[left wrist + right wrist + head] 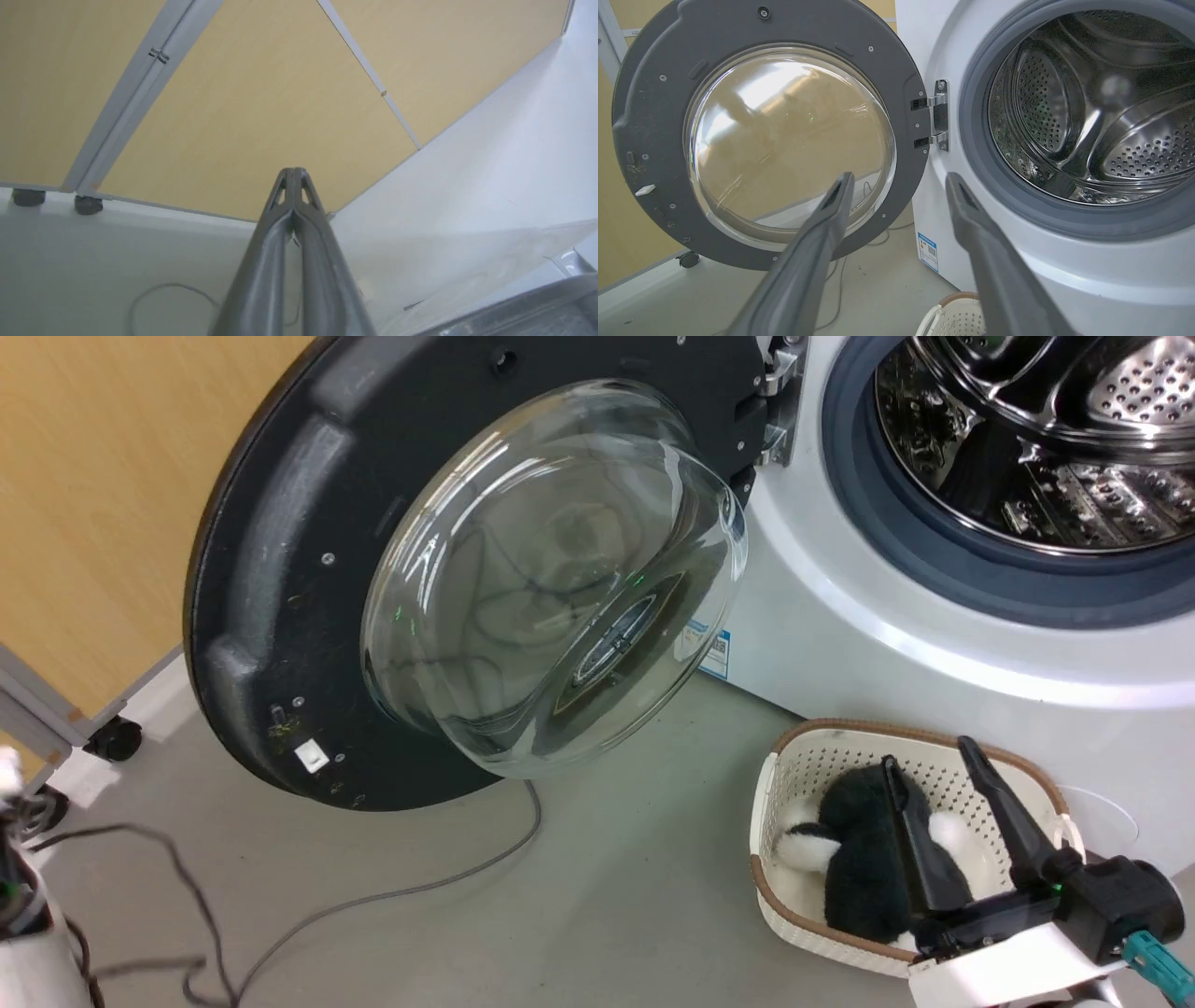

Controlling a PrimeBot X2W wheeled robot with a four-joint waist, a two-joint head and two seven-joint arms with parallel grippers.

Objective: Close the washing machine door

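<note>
Right gripper [926,753] fingers spread apart, empty, over a white basket [822,761] holding a black-and-white plush toy [859,859]; left gripper [293,173] fingers pressed together, empty, facing a wooden panel [233,116]; washing machine door [280,569] swung wide open, hinged left of the steel drum [1046,429].

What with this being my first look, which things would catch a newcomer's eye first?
The washing machine door, swung wide open at the left with its glass bowl bulging out, strikes first, beside the shiny steel drum at the upper right. Next comes the white basket on the floor at lower right, holding a black-and-white plush toy, with the open right gripper above it.
</note>
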